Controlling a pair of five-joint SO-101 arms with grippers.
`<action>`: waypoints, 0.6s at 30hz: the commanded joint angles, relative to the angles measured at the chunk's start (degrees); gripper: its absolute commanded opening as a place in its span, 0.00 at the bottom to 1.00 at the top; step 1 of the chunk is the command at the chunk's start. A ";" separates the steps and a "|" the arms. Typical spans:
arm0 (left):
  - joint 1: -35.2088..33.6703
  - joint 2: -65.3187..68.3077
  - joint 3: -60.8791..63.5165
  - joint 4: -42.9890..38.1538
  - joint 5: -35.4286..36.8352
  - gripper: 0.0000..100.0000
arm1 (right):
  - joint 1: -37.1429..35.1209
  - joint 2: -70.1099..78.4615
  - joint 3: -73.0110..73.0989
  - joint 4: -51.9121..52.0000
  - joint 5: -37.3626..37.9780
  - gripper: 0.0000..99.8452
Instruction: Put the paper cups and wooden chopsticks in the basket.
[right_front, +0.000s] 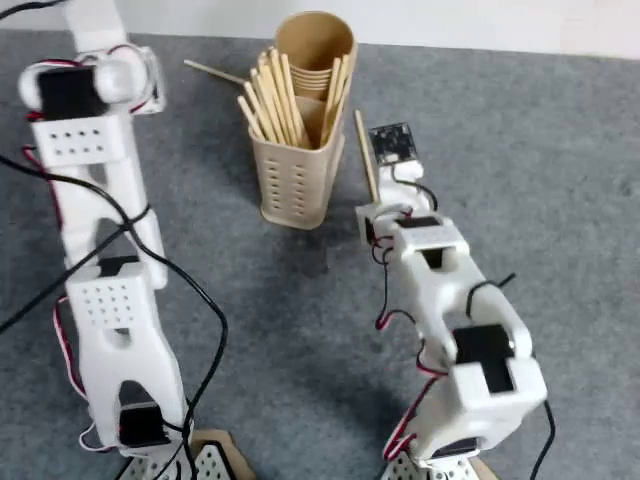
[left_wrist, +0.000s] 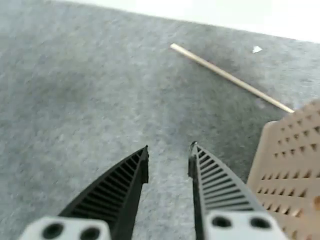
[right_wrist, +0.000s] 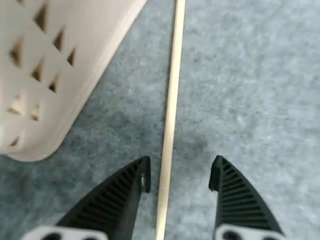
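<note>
A beige perforated basket (right_front: 295, 180) stands mid-table and holds stacked paper cups (right_front: 315, 45) and several wooden chopsticks (right_front: 280, 100). One loose chopstick (right_front: 366, 155) lies on the grey mat just right of the basket. In the right wrist view this chopstick (right_wrist: 170, 115) runs between the fingers of my right gripper (right_wrist: 180, 175), which is open just above it, beside the basket (right_wrist: 60, 75). A second loose chopstick (right_front: 215, 72) lies behind the basket to the left. My left gripper (left_wrist: 168, 160) is open over bare mat, short of that chopstick (left_wrist: 230, 77), with the basket (left_wrist: 290, 165) at its side.
The grey mat (right_front: 560, 180) covers the table, and a white wall edge runs along the back. Black and red cables (right_front: 200, 310) hang around both arms. Open mat lies left of the basket and far right.
</note>
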 joint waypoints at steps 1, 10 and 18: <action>-2.51 -4.00 1.36 0.53 -0.44 0.15 | 0.31 5.23 -5.49 -0.75 0.44 0.20; -7.08 -4.26 1.27 0.53 -0.44 0.15 | 0.40 12.44 -15.52 10.95 0.44 0.00; -9.19 -4.35 1.27 0.53 -0.44 0.15 | 1.54 7.78 -24.57 26.07 0.18 0.01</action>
